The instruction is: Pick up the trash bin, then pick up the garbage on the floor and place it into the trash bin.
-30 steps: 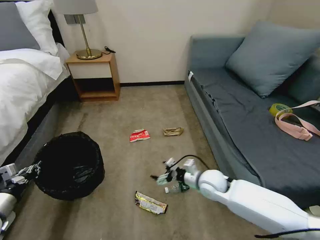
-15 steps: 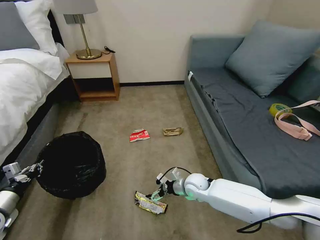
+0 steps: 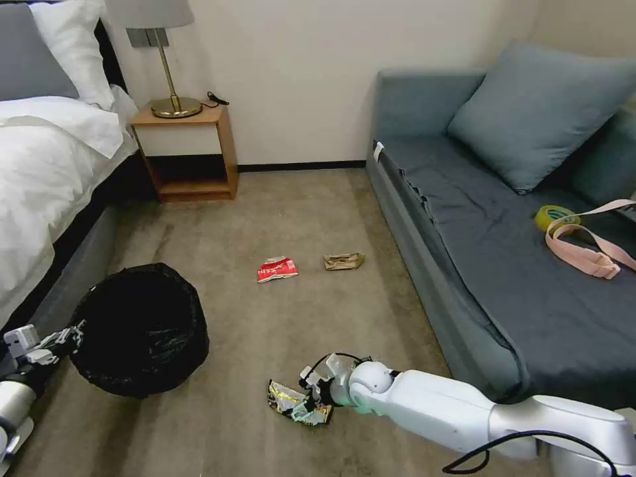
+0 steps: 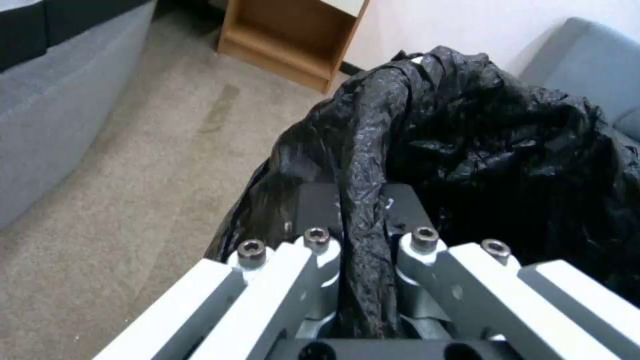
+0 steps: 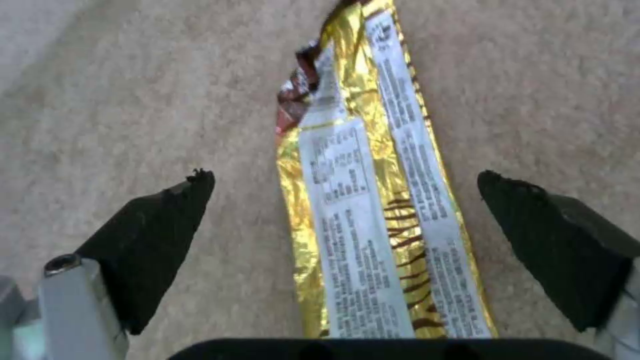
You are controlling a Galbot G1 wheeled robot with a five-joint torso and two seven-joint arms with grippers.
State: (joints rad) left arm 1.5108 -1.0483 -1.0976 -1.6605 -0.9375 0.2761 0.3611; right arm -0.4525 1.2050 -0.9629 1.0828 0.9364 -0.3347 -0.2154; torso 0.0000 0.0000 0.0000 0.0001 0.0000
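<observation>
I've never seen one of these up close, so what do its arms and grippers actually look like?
The arms are smooth, glossy white tubes with rounded joints, and a thin black cable loops beside the right one. The right gripper ends in two black wedge-shaped fingertips on grey metal. The left gripper has white and grey linkage bars with dark hex bolts.

The trash bin wears a crinkly, glossy black bag. On the beige carpet lies a gold foil wrapper with white panels of dark print and brown stripes. Farther off sit a red-and-white snack packet and a brown crumpled paper. The right gripper has black fingers on a white arm. The sofa is grey-blue.
</observation>
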